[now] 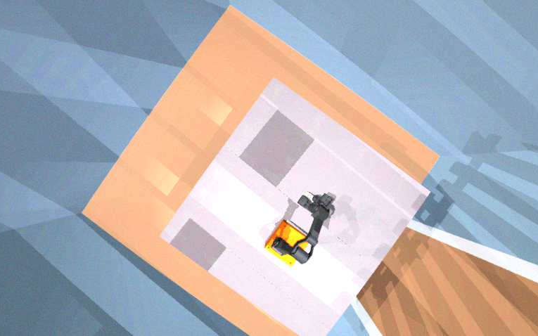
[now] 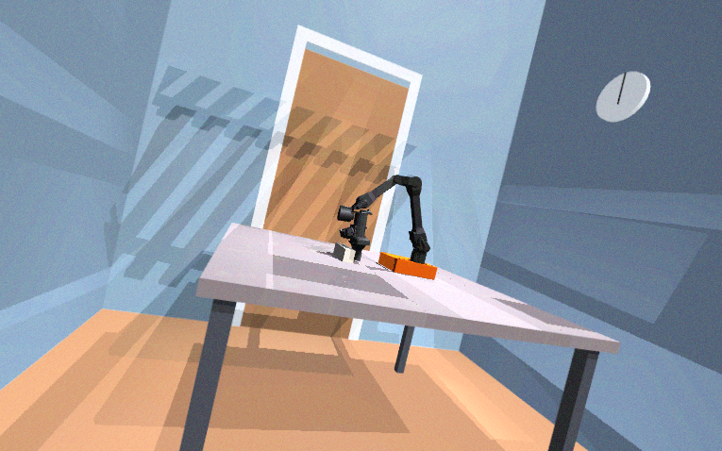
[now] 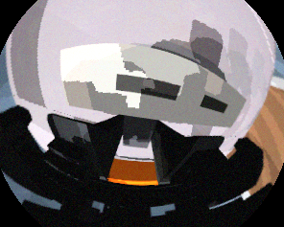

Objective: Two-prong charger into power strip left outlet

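The power strip (image 1: 309, 194) (image 2: 345, 253) (image 3: 189, 97) is a pale block on the table, with two dark recesses showing on it in the wrist view. My gripper (image 2: 358, 258) (image 3: 138, 117) points down close beside the strip and is shut on the charger. The charger (image 3: 138, 125) is a small dark grey block between the black fingers, at the strip's near edge in the wrist view. Its prongs are hidden, and I cannot tell whether they touch an outlet. In the top view the arm hides the fingertips and most of the strip.
The arm's base stands on an orange and yellow box (image 1: 288, 230) (image 2: 416, 270), which also shows behind the fingers in the wrist view (image 3: 133, 171). The pale table (image 1: 346, 166) (image 2: 296, 291) carries shifting-looking grey shadow patches. A door and a wall clock are far beyond it.
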